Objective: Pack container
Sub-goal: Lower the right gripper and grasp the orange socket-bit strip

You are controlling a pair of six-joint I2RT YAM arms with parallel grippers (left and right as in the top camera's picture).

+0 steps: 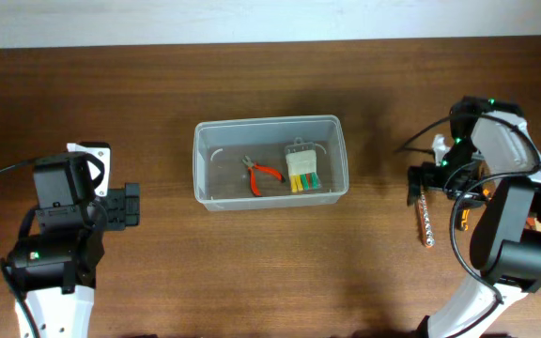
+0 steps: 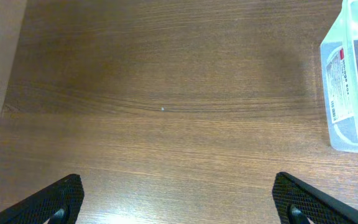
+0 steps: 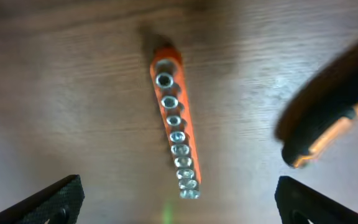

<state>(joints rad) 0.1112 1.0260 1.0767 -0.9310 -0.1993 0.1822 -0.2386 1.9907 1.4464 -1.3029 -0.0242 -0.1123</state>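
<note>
Our right tool (image 3: 178, 206), spread wide and empty, straddles the orange socket rail (image 3: 174, 140); we'd descend centred — pinching across its width; left tool (image 2: 179, 205) equally open, holding nothing.

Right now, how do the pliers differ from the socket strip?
Pliers lie inside the container; socket strip lies on the table right of it. Pliers are shorter, with spread handles; the strip is long and straight, holding a row of silver sockets. Both are partly orange.

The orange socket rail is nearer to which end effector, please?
Right. The right end effector is directly over the socket rail; the left end effector is across the table, past the container.
</note>
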